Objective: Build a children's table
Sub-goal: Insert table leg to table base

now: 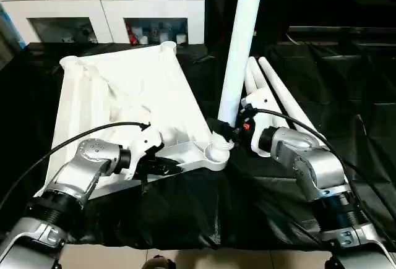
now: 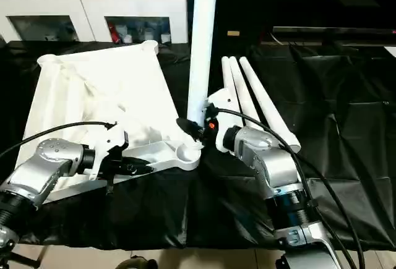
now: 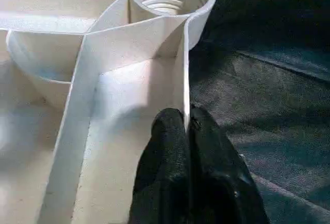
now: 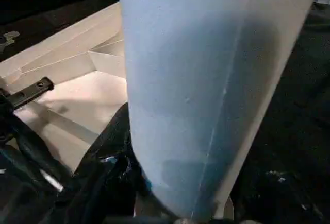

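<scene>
Left tool (image 1: 167, 167) pinched tight on tabletop (image 1: 124, 102) rim rib, just beside corner socket (image 1: 218, 153). Right tool (image 1: 230, 132) clamps upright leg (image 1: 241, 40) just above that socket.

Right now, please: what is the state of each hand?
Left hand: closed on the rim wall of the white plastic ribbed tabletop.
Right hand: holding the upright white round tube leg.

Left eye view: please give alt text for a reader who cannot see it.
The right gripper holds a white tube leg upright just above the near corner socket of the upturned white table top, while the left gripper pinches the top's near rim. Three more legs lie on the black cloth to the right.
</scene>
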